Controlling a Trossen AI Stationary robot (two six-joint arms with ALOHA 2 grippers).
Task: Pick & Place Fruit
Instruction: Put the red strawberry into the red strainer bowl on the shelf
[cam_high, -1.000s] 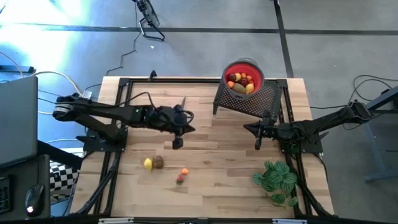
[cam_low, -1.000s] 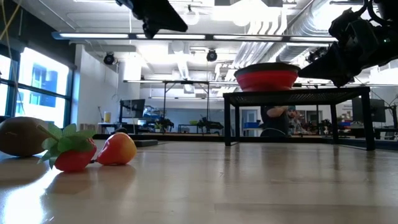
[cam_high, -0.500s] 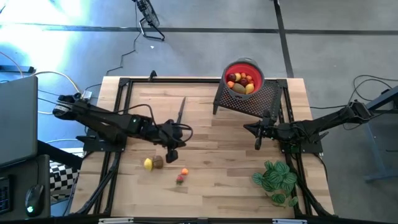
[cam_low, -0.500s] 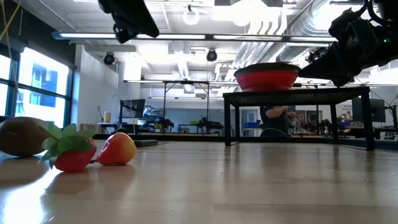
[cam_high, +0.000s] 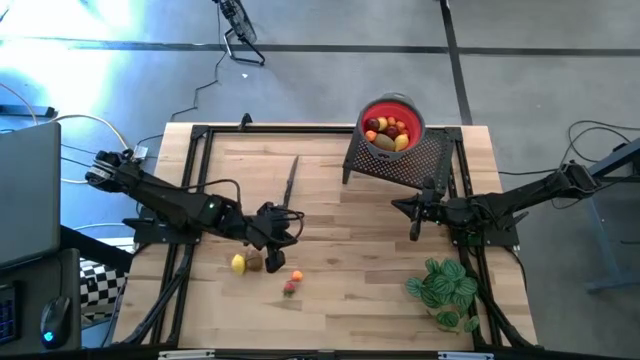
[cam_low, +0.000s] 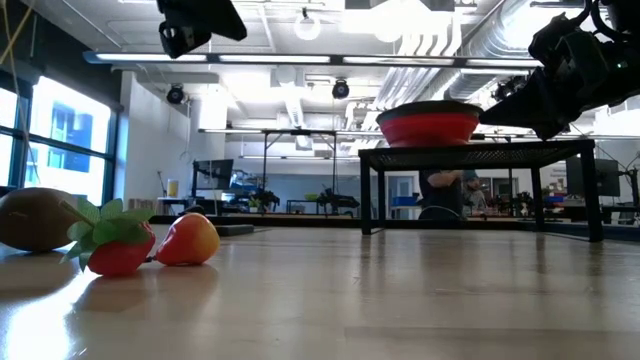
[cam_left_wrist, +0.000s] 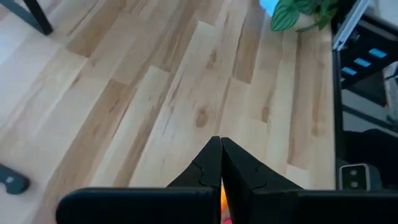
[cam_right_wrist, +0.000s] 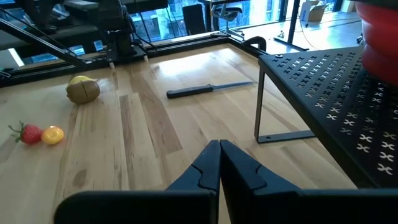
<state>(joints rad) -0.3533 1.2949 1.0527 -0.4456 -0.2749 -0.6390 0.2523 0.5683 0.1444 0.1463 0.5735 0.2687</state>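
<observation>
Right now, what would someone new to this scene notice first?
Probably the red bowl heaped with fruit, up on a black perforated stand at the table's far right. Then four loose fruits on the wood near the front left, with the left gripper, shut, above them. The right gripper, also shut, waits near the stand, by a green plant.

- A robotics lab in an open industrial hall: exposed ceiling ducts (cam_low: 440, 60) and strip lights run overhead.
- A wooden table (cam_high: 340, 200) framed by black rails stands on a grey concrete floor (cam_high: 330, 70), with loose cables trailing nearby.
- Further test frames (cam_low: 300, 170) and a person (cam_low: 445, 192) at a workstation fill the background.
</observation>
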